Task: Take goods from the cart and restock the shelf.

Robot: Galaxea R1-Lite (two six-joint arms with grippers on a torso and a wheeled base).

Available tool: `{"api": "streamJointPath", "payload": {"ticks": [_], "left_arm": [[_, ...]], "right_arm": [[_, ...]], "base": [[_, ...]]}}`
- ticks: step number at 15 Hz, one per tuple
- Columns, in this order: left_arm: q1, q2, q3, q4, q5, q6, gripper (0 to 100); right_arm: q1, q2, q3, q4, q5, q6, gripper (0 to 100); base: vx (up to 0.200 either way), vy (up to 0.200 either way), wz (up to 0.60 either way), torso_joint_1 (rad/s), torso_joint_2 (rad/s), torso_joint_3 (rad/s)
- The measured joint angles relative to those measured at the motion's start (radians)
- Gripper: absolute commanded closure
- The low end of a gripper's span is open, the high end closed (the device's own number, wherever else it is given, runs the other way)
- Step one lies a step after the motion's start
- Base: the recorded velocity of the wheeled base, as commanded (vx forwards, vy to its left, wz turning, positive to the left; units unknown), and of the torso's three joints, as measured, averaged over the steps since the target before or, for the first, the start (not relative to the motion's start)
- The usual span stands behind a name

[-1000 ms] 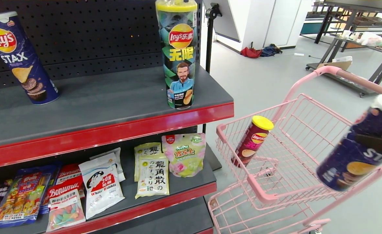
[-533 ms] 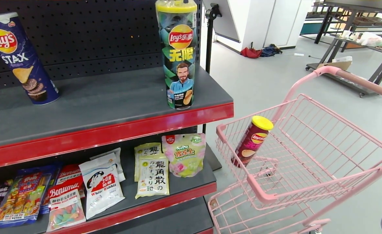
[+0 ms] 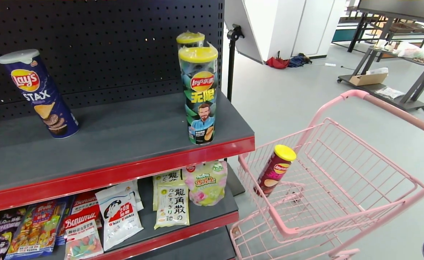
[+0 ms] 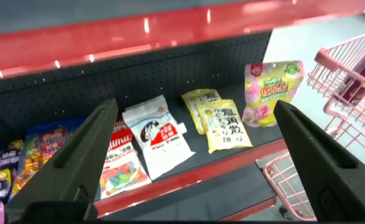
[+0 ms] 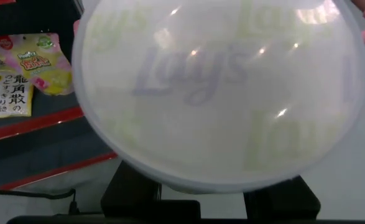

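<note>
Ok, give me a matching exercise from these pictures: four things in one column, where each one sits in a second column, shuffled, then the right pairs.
Things:
1. blue chip can
2. green chip can
3. dark red chip can
4. white candy bag

Places:
a. leaning inside the pink cart
b. lying on the lower shelf
c. upper shelf, left end, near the pegboard
d. upper shelf, at the front edge

Pairs: 1-c, 2-d, 3-a, 4-b

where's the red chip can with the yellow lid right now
In the head view, the red chip can leans inside the pink cart, at its corner nearest the shelf.
</note>
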Motion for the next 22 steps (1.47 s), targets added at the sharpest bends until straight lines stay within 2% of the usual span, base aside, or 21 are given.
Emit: {"api": "streamJointPath", "payload": {"ticks": [9, 10, 18, 22], "left_arm": [[0.000, 0.000, 0.000, 0.000, 0.000, 0.000, 0], [0.000, 0.000, 0.000, 0.000, 0.000, 0.000, 0], [0.000, 0.000, 0.000, 0.000, 0.000, 0.000, 0], [-0.001, 0.000, 0.000, 0.000, 0.000, -0.001, 0]], "right_arm": [[0.002, 0.036, 0.000, -0.003, -0.002, -0.026, 100], [0.001, 0.037, 0.007, -0.004, -0.003, -0.045, 100], [-0.003, 0.029, 0.060, -0.069, -0.003, -0.051, 100], [-0.003, 0.005, 0.079, -0.070, -0.003, -0.050, 100]], "base": [[0.000, 0.000, 0.00, 0.180, -0.46, -0.282], [0.000, 0.000, 0.00, 0.036, -0.09, -0.051], [0.000, 0.000, 0.60, 0.011, -0.01, -0.006], [0.000, 0.000, 0.00, 0.000, 0.00, 0.000]]}}
